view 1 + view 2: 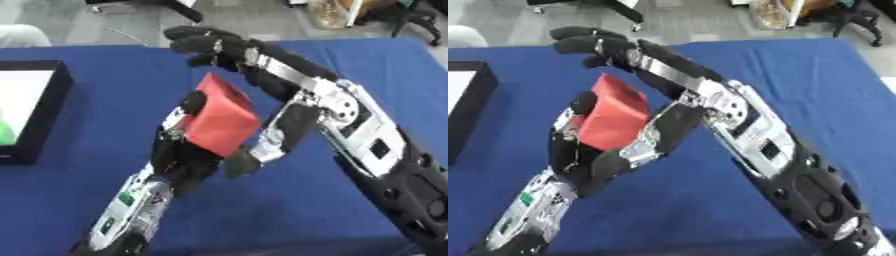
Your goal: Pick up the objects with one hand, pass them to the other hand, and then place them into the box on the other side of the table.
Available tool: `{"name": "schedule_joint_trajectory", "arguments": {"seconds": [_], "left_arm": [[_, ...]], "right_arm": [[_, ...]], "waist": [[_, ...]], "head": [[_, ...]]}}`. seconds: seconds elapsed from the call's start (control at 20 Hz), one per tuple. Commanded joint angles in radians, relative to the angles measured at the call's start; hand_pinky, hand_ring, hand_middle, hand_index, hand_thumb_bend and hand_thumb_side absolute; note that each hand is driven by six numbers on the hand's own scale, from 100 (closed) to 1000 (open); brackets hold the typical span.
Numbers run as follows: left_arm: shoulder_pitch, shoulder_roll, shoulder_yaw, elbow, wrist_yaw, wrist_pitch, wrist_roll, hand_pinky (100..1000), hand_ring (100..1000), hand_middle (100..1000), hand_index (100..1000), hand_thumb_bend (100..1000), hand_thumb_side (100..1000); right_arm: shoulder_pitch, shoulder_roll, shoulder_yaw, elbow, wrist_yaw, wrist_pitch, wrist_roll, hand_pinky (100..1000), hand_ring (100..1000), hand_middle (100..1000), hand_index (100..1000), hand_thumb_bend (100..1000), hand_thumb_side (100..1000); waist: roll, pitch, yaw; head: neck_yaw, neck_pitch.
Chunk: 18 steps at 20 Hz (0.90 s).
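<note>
A red block (219, 117) is held up over the blue table (105, 75). My left hand (179, 160) rises from the bottom left and is shut on the block's lower left side, one finger lying on its left face. My right hand (328, 97) reaches in from the right. Its fingers (206, 42) stretch past the block's top without clearly touching it, and its thumb (284, 132) lies along the block's lower right edge. The block's underside is hidden by both hands.
A black box (54, 100) with a white inside stands at the left edge and holds something green (4, 134). Bare blue cloth lies around the hands. Beyond the far table edge are grey floor and chair legs.
</note>
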Motion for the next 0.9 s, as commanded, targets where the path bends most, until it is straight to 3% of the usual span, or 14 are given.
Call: {"name": "schedule_joint_trajectory", "arguments": {"seconds": [0.05, 0.3, 0.6, 0.9], "left_arm": [[-0.006, -0.003, 0.012, 0.001, -0.015, -0.012, 0.004, 823, 307, 207, 503, 100, 773], [0.007, 0.005, 0.035, 0.013, -0.033, -0.034, 0.016, 822, 305, 205, 502, 100, 773], [0.024, 0.028, 0.085, 0.013, -0.051, -0.068, 0.061, 824, 303, 203, 501, 100, 771], [0.03, 0.094, 0.164, -0.015, -0.079, -0.106, 0.143, 830, 290, 188, 497, 100, 759]], "right_arm": [[-0.026, -0.026, -0.036, -0.032, -0.021, -0.008, -0.031, 926, 1000, 994, 941, 760, 552], [-0.043, -0.058, -0.086, -0.033, -0.027, -0.049, -0.082, 923, 1000, 980, 946, 736, 570], [-0.033, -0.136, -0.181, -0.033, -0.04, -0.095, -0.167, 913, 1000, 949, 950, 701, 594], [0.036, -0.187, -0.302, -0.033, -0.046, -0.082, -0.316, 897, 978, 927, 939, 681, 587]], "waist": [[0.0, -0.014, -0.002], [0.0, -0.02, -0.006], [0.001, -0.028, -0.015], [0.009, -0.034, -0.023]], "head": [[0.006, -0.003], [0.006, -0.003], [0.013, -0.003], [0.063, -0.003]]}}
